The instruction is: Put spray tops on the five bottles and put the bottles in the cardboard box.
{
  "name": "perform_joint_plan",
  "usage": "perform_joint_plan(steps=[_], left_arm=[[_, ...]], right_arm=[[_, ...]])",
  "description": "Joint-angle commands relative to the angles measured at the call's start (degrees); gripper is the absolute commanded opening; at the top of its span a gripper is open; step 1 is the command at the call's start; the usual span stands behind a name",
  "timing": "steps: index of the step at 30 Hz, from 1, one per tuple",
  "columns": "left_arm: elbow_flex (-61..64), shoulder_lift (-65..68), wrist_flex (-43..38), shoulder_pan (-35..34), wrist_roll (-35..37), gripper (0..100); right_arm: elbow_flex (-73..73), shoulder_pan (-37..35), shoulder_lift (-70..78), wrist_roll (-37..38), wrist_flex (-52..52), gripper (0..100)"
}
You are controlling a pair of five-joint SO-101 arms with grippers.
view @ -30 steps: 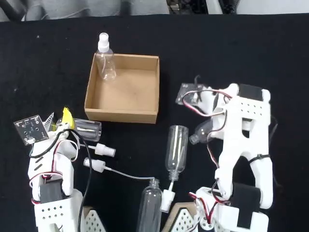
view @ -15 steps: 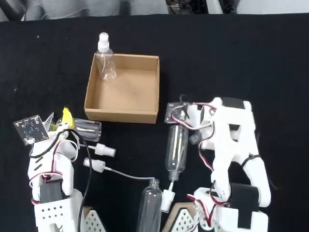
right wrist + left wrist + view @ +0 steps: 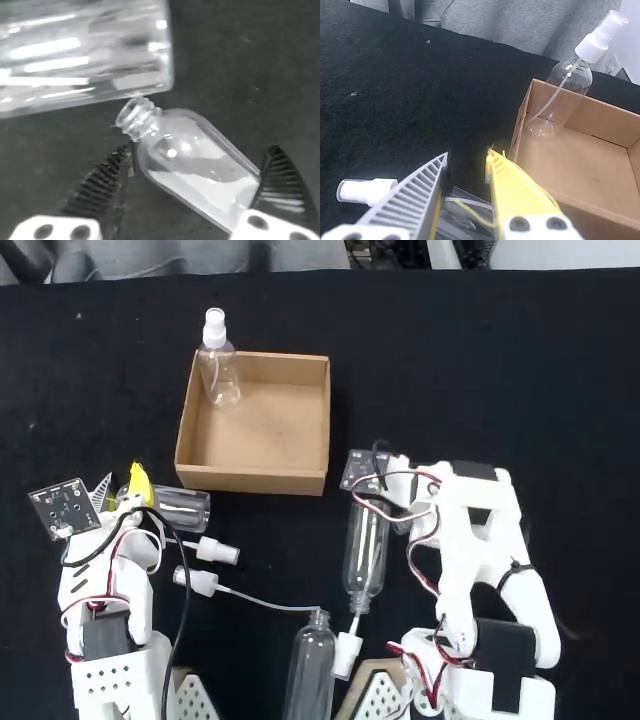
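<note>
One capped bottle leaned in the cardboard box; the rest lay uncapped outside. The right gripper gaped around a small bottle, and the left gripper stood slightly parted over another.

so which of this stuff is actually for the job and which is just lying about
For the job:
cardboard box
capped bottle in its corner
four uncapped bottles
four loose spray tops

Just lying about:
grey cloth at the far edge
</note>
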Motion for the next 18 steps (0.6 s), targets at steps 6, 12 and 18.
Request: perform_joint_plan(steps=[6, 12, 18], left_arm=[[1.5, -0.4, -1.2, -0.5, -0.5, 12], [1.5, -0.4, -1.2, -0.5, -0.5, 12], [1.5, -0.4, -1.2, -0.5, -0.5, 12]], right_arm=[[-0.7, -1.5, -2.2, -10.1, -2.3, 23.4], [-0.7, -1.5, -2.2, -17.6, -2.0, 23.4], [-0.7, -1.5, -2.2, -26.8, -1.9, 23.4]])
